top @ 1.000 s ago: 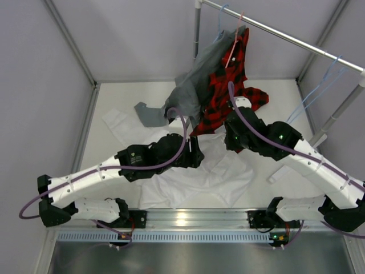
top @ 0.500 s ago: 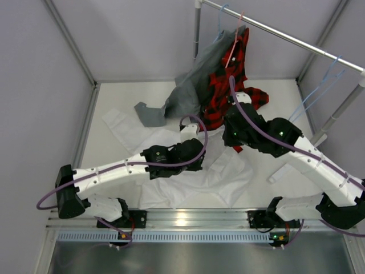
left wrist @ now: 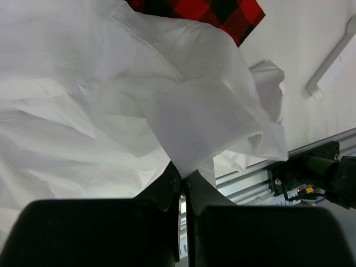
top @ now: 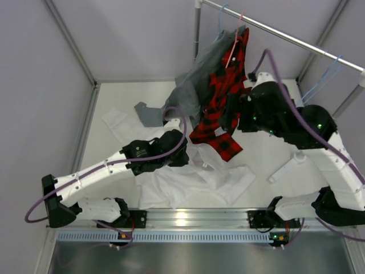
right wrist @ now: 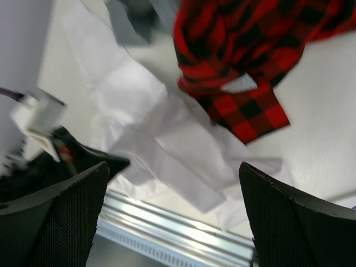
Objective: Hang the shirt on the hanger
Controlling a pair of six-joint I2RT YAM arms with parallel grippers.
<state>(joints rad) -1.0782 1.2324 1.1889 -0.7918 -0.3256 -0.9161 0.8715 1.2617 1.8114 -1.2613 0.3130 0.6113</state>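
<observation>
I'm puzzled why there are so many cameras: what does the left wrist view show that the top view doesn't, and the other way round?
Only the left wrist view: the left claw shut, pinching a fold of the white shirt.
Only the top view: most of both arms, the rail and the grey garment hanging from it.
Both: the white shirt, the plaid shirt and a white bar on the table.

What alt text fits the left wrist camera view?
The left hand, shut, pinches a fold of the wrinkled white shirt that fills most of the view. A corner of a red-and-black plaid shirt shows at the top, with bare table at right.
</observation>
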